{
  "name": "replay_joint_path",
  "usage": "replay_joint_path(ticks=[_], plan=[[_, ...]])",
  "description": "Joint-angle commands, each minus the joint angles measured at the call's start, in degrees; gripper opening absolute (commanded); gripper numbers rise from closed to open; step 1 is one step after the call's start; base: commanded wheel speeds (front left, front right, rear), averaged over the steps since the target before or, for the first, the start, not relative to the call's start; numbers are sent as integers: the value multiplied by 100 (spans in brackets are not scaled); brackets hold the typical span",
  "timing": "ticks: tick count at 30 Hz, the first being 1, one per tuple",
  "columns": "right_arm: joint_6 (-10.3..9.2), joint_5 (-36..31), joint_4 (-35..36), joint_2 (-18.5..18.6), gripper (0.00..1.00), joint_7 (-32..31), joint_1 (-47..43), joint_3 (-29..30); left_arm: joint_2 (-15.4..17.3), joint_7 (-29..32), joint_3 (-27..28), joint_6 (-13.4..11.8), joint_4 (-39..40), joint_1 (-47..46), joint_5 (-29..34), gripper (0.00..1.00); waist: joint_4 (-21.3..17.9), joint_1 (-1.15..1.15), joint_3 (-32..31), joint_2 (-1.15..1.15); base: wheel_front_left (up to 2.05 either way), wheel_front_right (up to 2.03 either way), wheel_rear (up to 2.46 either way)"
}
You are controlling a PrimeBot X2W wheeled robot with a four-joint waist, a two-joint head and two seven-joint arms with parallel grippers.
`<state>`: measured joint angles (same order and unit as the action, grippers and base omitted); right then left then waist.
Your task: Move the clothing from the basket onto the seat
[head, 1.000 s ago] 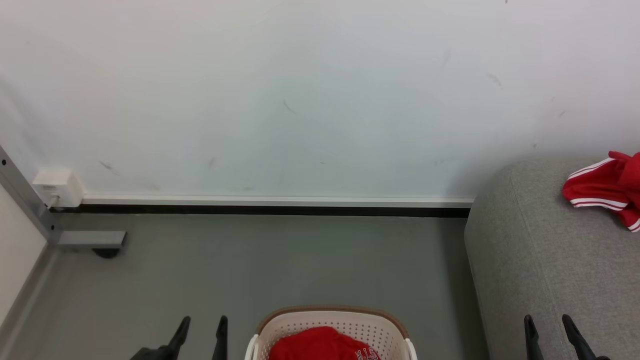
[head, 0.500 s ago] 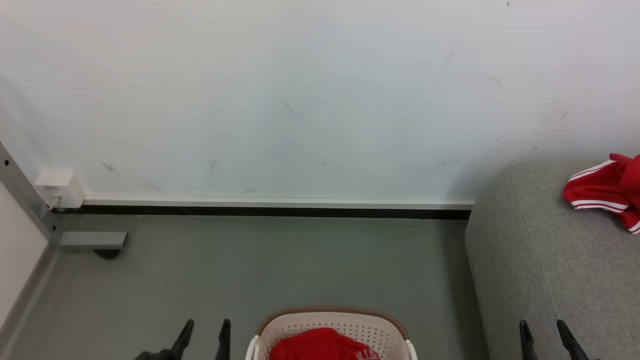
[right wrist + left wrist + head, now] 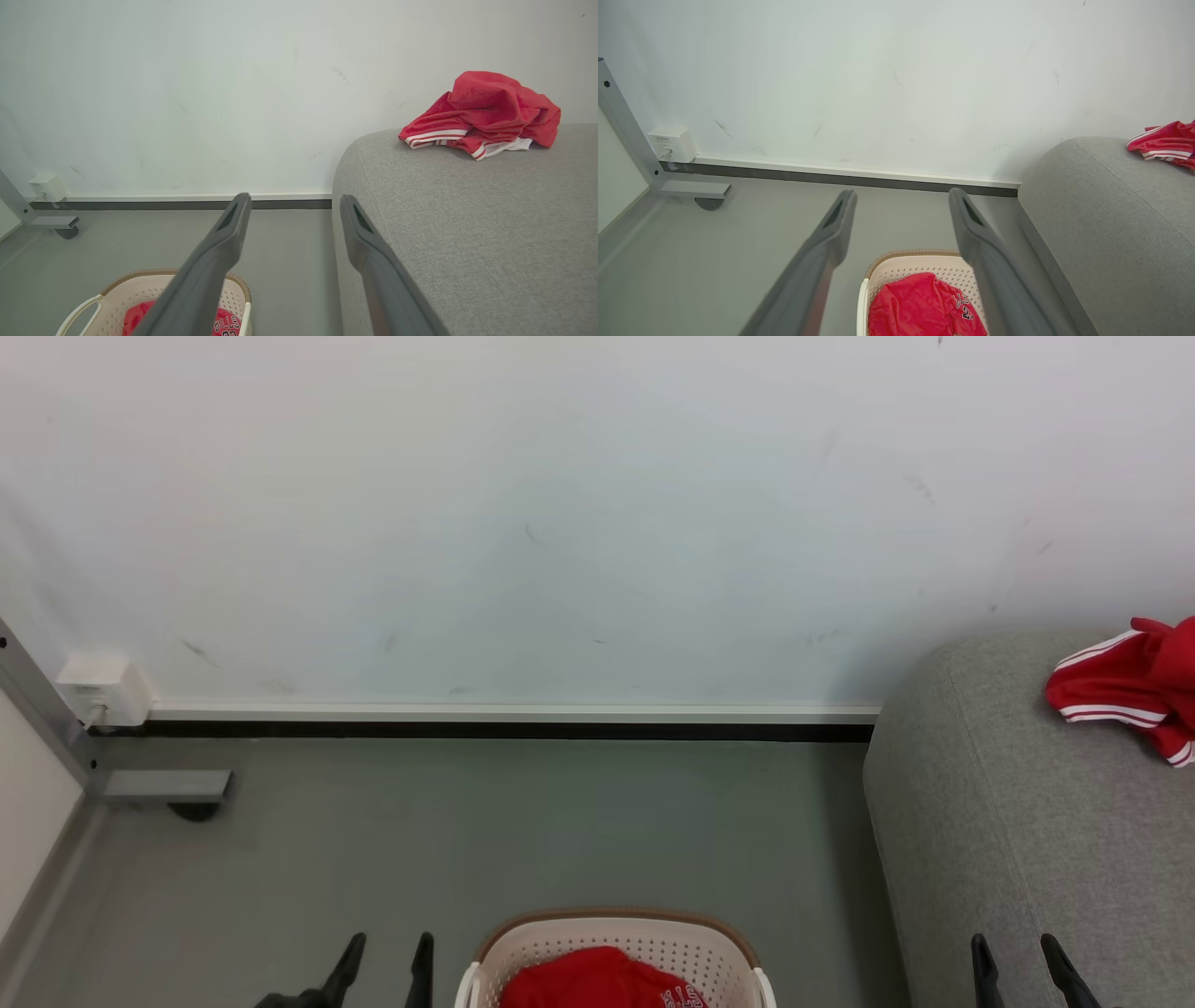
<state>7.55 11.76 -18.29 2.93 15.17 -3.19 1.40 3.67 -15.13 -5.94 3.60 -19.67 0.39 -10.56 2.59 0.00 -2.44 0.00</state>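
While the striped garment (image 3: 481,112) lies on the seat (image 3: 1027,840), the lettered garment (image 3: 924,305) sits in the basket (image 3: 611,922), so the task looks roughly half done. The left gripper (image 3: 390,943) and right gripper (image 3: 1013,945) are spread wide and empty.

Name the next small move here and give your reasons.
Probably bring the left pincer to its right and down over the basket. One red garment lies in the basket, while the striped garment is already on the seat. This pincer is open, empty and the nearer of the two.
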Motion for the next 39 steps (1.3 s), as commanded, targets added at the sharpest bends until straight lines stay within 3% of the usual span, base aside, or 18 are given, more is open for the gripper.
replay_joint_path(ticks=[1, 13, 22, 32, 39], plan=[[-11, 32, 19, -1, 100, -4, 7, 11, -8, -3, 31, 26, -11, -1, 83, 100, 4, 0, 2, 0, 0, 0, 0], [-11, 32, 27, -1, 100, -4, 64, -12, -52, -3, 103, 95, -10, -18, 160, 100, -22, 0, 59, 0, 0, 0, 0], [-11, -73, 153, 0, 100, -4, 216, 67, -62, -3, -77, 173, -147, -273, 203, 100, -256, 0, 347, 0, 0, 0, 0], [-11, -82, 488, 0, 100, -5, 705, 97, -65, 18, -498, 241, -810, -1154, 253, 100, -740, 0, 1269, 0, 0, 0, 0], [-11, -10, 899, 1, 100, -4, 1222, -4, -8, 586, -743, 293, -1660, -2106, 301, 100, -1177, 0, 2186, 0, 0, 0, 0]])
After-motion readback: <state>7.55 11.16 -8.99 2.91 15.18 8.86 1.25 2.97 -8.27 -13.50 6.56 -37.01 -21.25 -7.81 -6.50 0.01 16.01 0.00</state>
